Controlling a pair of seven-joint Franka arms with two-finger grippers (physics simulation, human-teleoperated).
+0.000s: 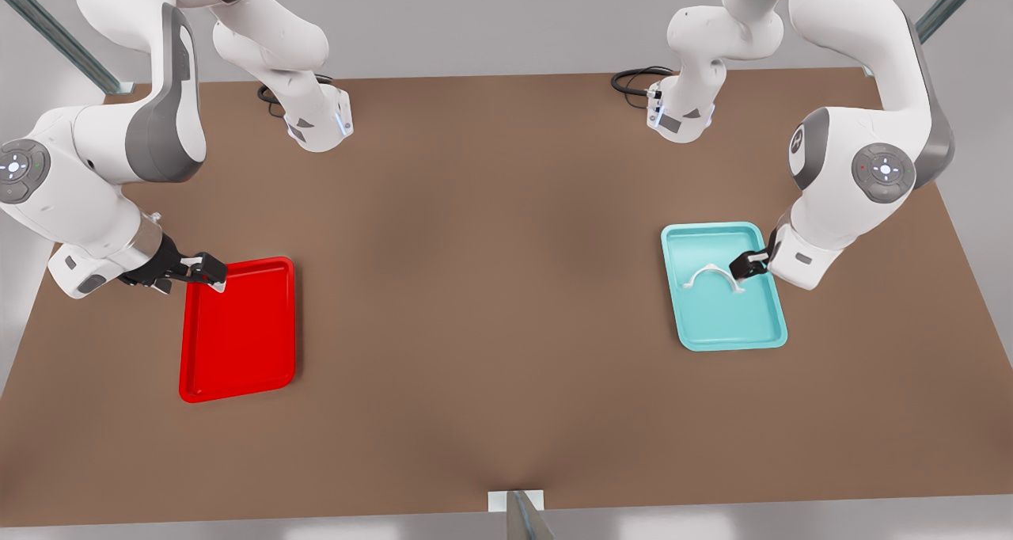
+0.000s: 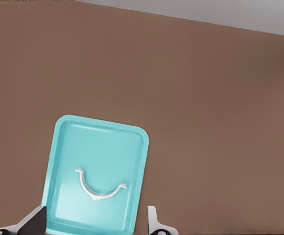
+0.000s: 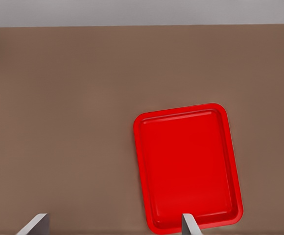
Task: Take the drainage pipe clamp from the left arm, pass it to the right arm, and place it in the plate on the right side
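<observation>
Brown tabletop (image 1: 491, 287) fills most of the front view, with two trays set well apart on it. At the front view's right lies the teal tray (image 1: 772, 322), and inside it rests the drainage pipe clamp (image 1: 715, 275), a thin white half-ring with its arch toward the far edge of the table and its two flat feet on the tray floor. The left gripper (image 1: 748, 264) hangs over the tray's right rim, just beside the clamp's nearer foot; whether it touches the strap I cannot tell from this angle. In the left wrist view the teal tray (image 2: 63, 147) sits in the lower left of the frame with the clamp (image 2: 101, 186) on its floor, and two pale fingertips (image 2: 34, 220) stand spread wide at the bottom edge (one at each side of the tray's near end), so the claw is open and holds nothing.

At the front view's left lies the plate (image 1: 237, 350), glossy red and shallow, nothing in it. The right gripper (image 1: 207, 271) hovers at its upper left corner, over the rim. The right wrist view has the plate (image 3: 156, 196) in the lower right of the frame, and its fingertips (image 3: 191, 225) stand far apart at the bottom edge, one over the plate's near rim and the other over bare table: open as well, empty
</observation>
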